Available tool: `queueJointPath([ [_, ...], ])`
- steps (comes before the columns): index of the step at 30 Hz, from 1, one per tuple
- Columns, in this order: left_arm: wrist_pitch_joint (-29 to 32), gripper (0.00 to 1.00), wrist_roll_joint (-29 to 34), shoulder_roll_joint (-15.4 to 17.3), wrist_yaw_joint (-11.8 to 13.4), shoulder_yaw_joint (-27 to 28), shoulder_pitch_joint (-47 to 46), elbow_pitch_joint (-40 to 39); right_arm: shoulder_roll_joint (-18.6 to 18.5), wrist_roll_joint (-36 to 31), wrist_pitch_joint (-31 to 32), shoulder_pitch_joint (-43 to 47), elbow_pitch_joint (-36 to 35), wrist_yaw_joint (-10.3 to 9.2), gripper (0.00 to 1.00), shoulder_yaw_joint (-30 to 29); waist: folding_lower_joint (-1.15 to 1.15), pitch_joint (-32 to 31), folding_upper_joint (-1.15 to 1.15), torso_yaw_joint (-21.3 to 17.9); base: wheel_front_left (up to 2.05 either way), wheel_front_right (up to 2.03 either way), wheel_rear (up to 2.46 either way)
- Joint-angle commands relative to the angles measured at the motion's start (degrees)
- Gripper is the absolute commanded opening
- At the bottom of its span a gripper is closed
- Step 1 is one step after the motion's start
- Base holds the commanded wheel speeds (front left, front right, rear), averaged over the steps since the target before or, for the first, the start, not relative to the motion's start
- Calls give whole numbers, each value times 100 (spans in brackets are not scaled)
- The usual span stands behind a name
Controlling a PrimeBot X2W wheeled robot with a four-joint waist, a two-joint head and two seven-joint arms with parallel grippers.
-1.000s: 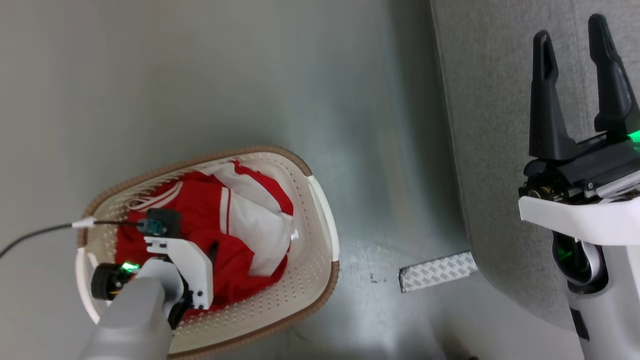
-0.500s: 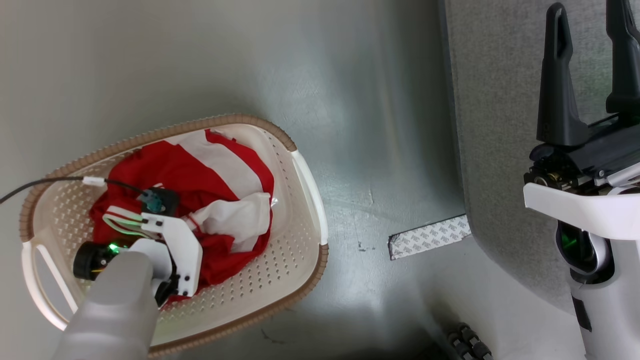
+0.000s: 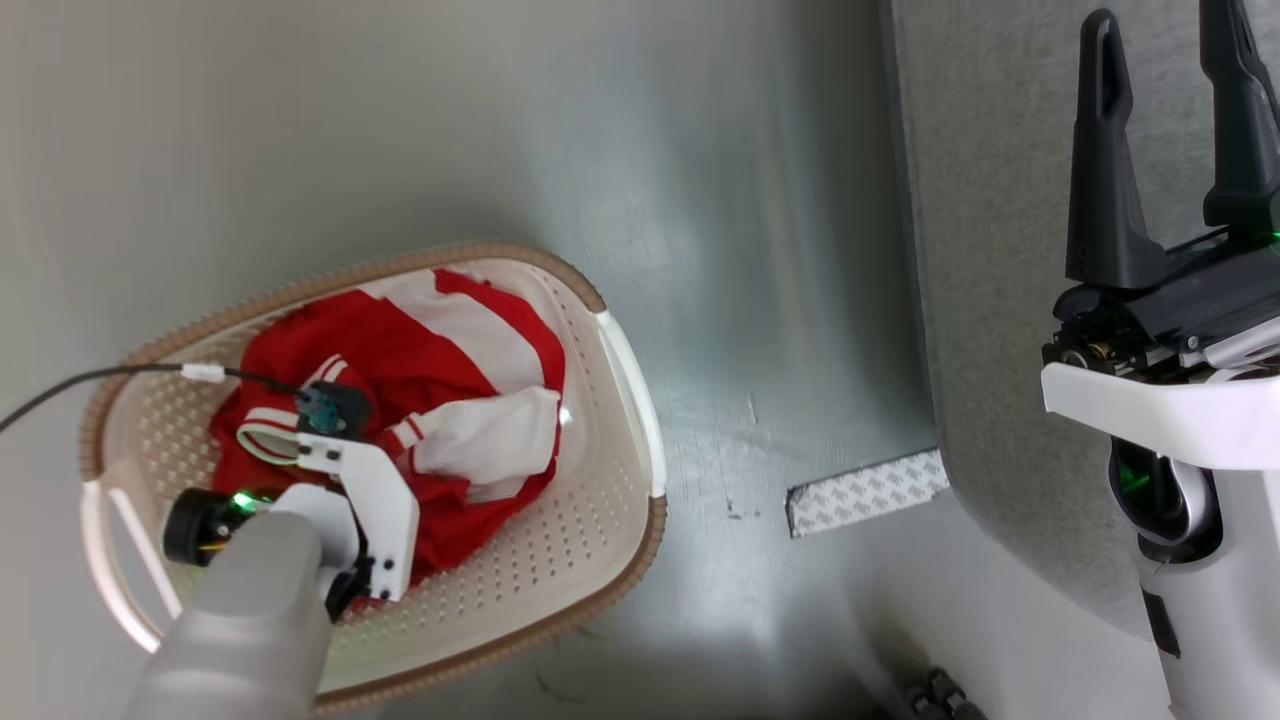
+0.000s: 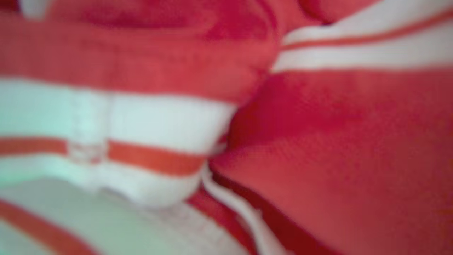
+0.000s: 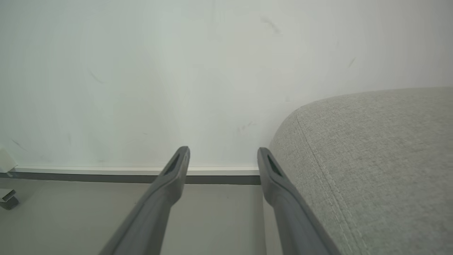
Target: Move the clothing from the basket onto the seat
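The clothing (image 3: pixel 400 350), red with white panels and striped cuffs, lies bunched in the cream basket (image 3: pixel 625 400) with a brown rim on the floor at lower left. My left gripper (image 3: pixel 345 445) reaches down into the pile, its fingers buried under the wrist and fabric. The left wrist view is a blurred close-up of red and white clothing (image 4: pixel 318 141) with no fingers visible. My right gripper (image 3: pixel 1162 25) stands open and empty at upper right, over the edge of the grey seat (image 3: pixel 990 250). In the right wrist view the right gripper (image 5: pixel 223 151) points at a wall beside the seat (image 5: pixel 371 159).
A patterned strip of tape (image 3: pixel 868 492) lies on the glossy floor between basket and seat. A black cable (image 3: pixel 90 380) runs from the left edge to the left wrist. A skirting board (image 5: pixel 88 173) runs along the wall. A dark wheeled part (image 3: pixel 935 695) shows at the bottom edge.
The head camera has shifted a little. The clothing has been pulled and bunched around my left gripper, the white panel now folded towards the wrist. The right gripper stays open.
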Motion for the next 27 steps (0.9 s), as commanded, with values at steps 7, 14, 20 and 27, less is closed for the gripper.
queueJointPath([
  [7,-617,0,-262,-237,-71,-24,456,13,-142,16,-16,302,244,-12,100,-43,0,-1212,0,248,0,0,0],
  [14,-1193,0,-606,-507,-93,-51,1082,-31,-259,105,-16,772,581,-12,100,107,0,-2486,0,444,0,0,0],
  [20,-1587,0,-1028,-621,-89,-318,1638,-315,-356,201,-16,1229,812,-12,100,180,0,-3441,0,614,0,0,0],
  [27,-1907,0,-1565,-619,-91,-723,2072,-764,-401,271,-16,1667,961,-12,100,169,0,-4280,0,844,0,0,0],
])
